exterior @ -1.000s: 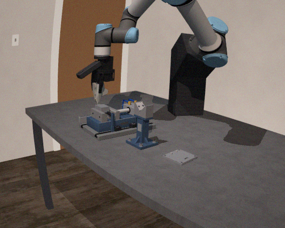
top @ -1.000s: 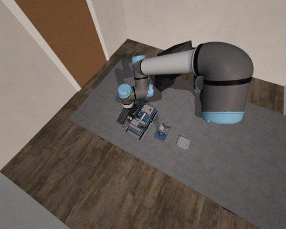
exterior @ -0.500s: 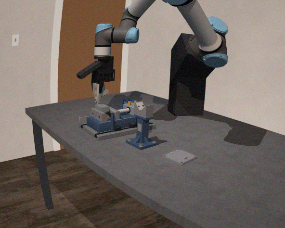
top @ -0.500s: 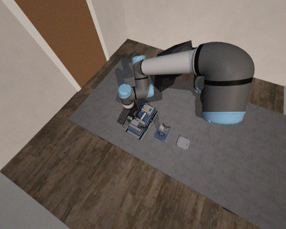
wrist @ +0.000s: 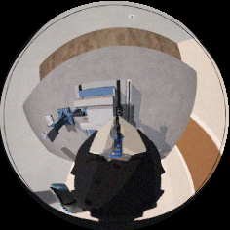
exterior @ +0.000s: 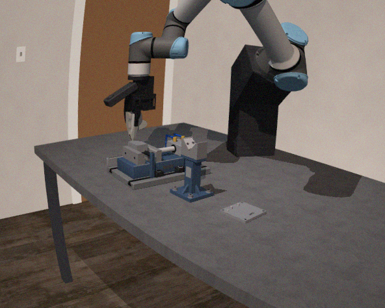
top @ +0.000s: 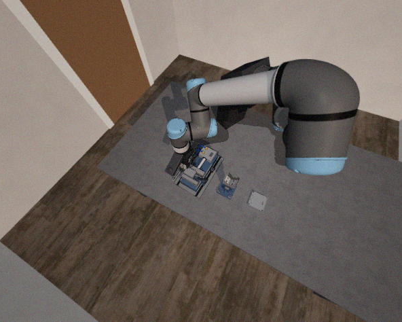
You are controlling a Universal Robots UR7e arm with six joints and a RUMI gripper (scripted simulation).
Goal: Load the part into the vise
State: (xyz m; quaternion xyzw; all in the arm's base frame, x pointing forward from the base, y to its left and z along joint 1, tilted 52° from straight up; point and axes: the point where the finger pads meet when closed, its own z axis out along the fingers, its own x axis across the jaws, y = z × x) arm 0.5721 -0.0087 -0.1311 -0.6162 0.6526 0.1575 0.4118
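Block (top: 189, 172) (exterior: 138, 144) (wrist: 99, 117), probably rigid, fairly heavy and slick, lies in the vise (top: 195, 189) (exterior: 129, 168) (wrist: 95, 92) beside and below the gripper (top: 183, 166) (exterior: 131, 139) (wrist: 117, 116), whose empty fingers stand together, better suited to nudging its end than regrasping its mostly enclosed long sides.

End effector (top: 183, 166) (exterior: 132, 139) (wrist: 117, 116) shut, pointing down; wrist bent.

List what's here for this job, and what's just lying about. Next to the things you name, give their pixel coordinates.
For the job:
- block (top: 190, 172) (exterior: 138, 144) (wrist: 100, 116), between the vise jaws
- vise (top: 188, 185) (exterior: 129, 167) (wrist: 95, 91)
- V-block stand (top: 225, 190) (exterior: 192, 175) (wrist: 72, 115), optional
- infeed plate (top: 257, 200) (exterior: 244, 211), no block on it
- gripper (top: 183, 166) (exterior: 131, 139) (wrist: 117, 116), shut

Not for the job (background; I see nothing loose lying about):
- door (top: 90, 51) (exterior: 119, 49) (wrist: 204, 156)
- wall switch (exterior: 21, 54)
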